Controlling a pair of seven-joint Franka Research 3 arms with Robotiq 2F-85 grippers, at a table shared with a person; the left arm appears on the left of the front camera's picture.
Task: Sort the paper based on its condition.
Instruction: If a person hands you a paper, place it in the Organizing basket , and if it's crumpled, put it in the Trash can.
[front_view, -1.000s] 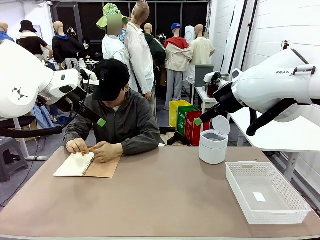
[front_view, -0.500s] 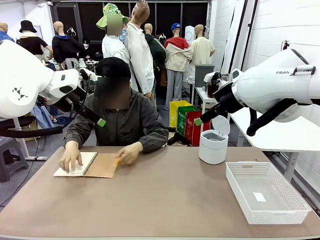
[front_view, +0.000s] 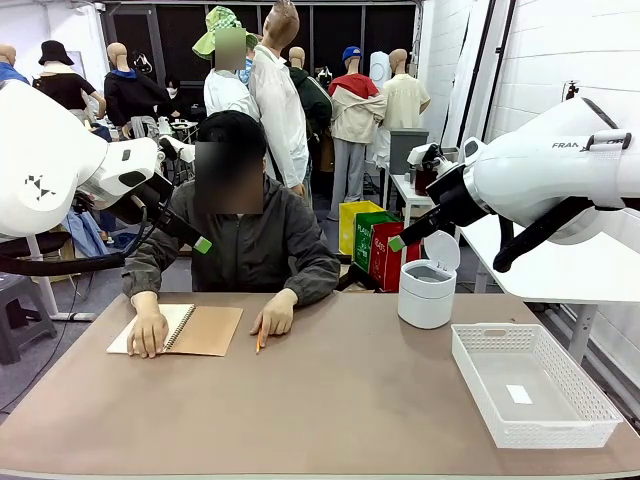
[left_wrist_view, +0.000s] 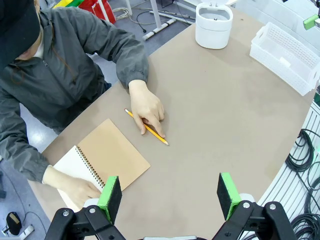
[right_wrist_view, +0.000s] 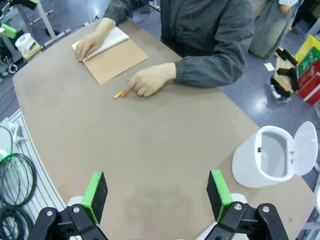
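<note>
The left end effector hangs above the tabletop with its jaws wide and nothing between them. The right end effector is the same, spread and empty, high over its own side.

The paper is the white page of the open notebook at the far left, bound in the spiral and pressed flat under the person's hand. The other hand rests on a pencil just beside the cover.

A sheet like this is likely light, limp and quick to crease or tear, and lying flat it gives the pads little to pinch. A raised corner or free edge would be the best hold, or a sheet offered upright.

The middle of the tabletop is bare, with room to travel toward the bin and basket on the right.
</note>
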